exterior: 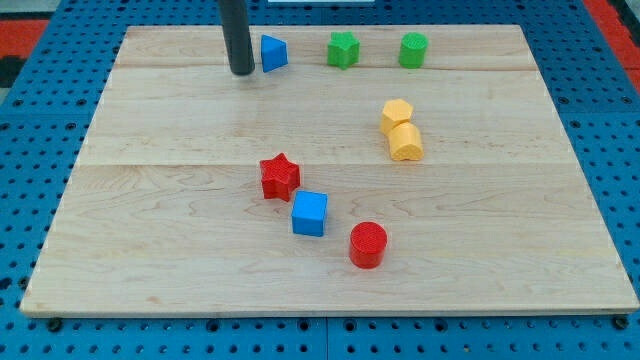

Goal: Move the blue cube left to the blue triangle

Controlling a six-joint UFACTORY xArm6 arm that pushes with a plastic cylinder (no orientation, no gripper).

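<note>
Only one camera view here, so: the wooden tabletop [150, 250] sits on a blue pegboard [40, 80], and there's no box or tray holding anything, the blocks just lie loose on the wood. The blue cube [310, 213] is down in the lower middle, squeezed in a diagonal line between the red star [280, 176] up to its left, which it looks to be touching, and the red cylinder [368, 244] just beside it to the lower right. The blue triangle [273, 53] is way up near the view's top edge, well apart from the cube. Right of it along that edge are a green star [343, 49] and a green cylinder [413, 49], and two yellow blocks [397, 115] [406, 142] sit touching each other right of center. There's no claw on this arm, just the dark rod coming straight down from the top, and my tip [241, 72] rests on the wood just left of the blue triangle, holding nothing, far from the cube.
</note>
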